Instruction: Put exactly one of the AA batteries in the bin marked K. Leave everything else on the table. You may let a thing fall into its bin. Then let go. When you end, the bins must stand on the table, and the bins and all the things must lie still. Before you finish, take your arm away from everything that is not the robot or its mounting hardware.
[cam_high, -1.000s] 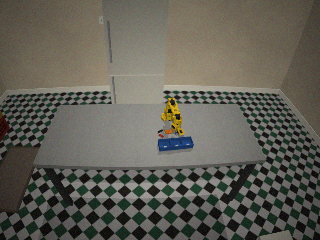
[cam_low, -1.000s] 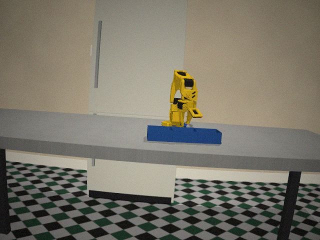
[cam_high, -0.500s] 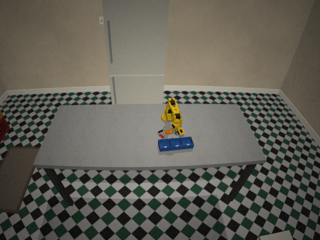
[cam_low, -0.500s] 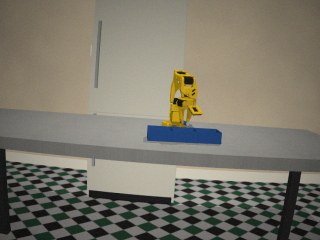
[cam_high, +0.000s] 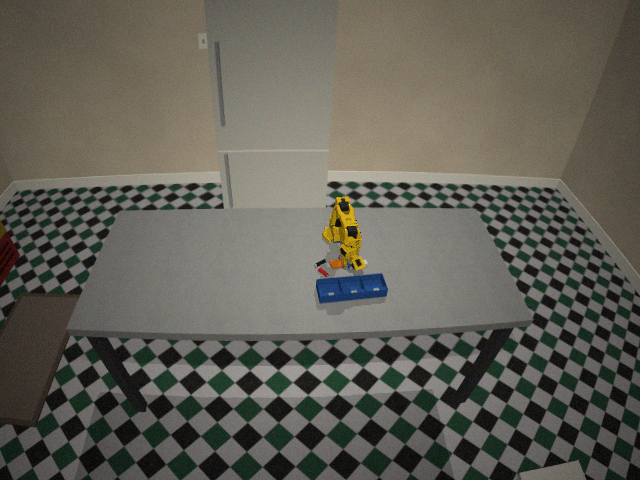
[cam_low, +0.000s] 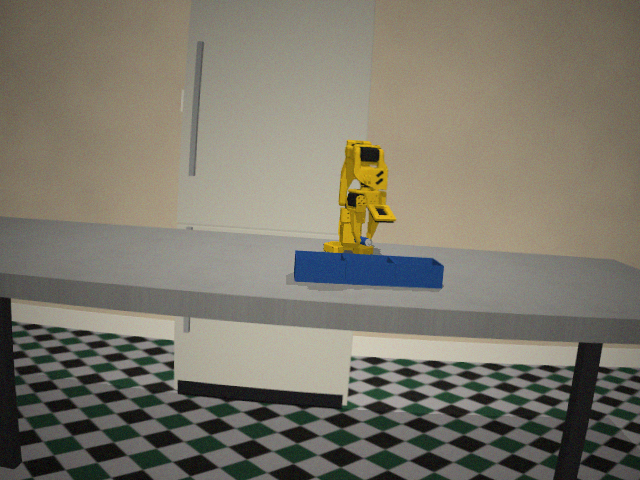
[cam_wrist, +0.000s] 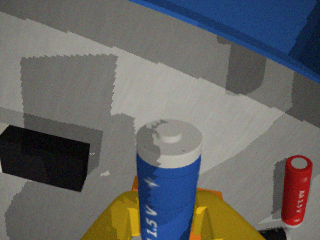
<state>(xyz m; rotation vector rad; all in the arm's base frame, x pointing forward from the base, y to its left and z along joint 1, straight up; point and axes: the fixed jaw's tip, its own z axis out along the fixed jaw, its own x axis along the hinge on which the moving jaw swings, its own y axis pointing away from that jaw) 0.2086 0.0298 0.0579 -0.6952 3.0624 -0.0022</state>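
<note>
The blue AA battery (cam_high: 349, 265) (cam_low: 365, 241) (cam_wrist: 169, 185) is above the table (cam_high: 217, 273) (cam_low: 129, 258) (cam_wrist: 165, 95), pinched in the gripper (cam_high: 351, 265) (cam_low: 363, 239) (cam_wrist: 166, 216), its jaws parted only by the battery's width. An orange block (cam_high: 336, 264) (cam_wrist: 215, 192) lies left; farther left is a red AA battery (cam_high: 323, 271) (cam_wrist: 297, 191). On the near side stands a blue three-bin row (cam_high: 342, 296) (cam_low: 368, 272) (cam_wrist: 225, 35), its labels unreadable.

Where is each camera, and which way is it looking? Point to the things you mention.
Top: high up in front of the table, looking down at the yellow arm (cam_high: 351, 232) (cam_low: 364, 175) and blue bins (cam_high: 352, 298) (cam_low: 368, 271); the whole arm shows.
Exterior: lower, in front, looking across the table at the bins' front; the arm stands behind them.
Wrist: on the arm by the gripper (cam_high: 350, 265) (cam_low: 364, 241) (cam_wrist: 166, 220), looking past its fingers and the blue battery (cam_low: 364, 241) (cam_wrist: 170, 195).
Top and exterior share the fridge (cam_high: 276, 103) (cam_low: 279, 113).
</note>
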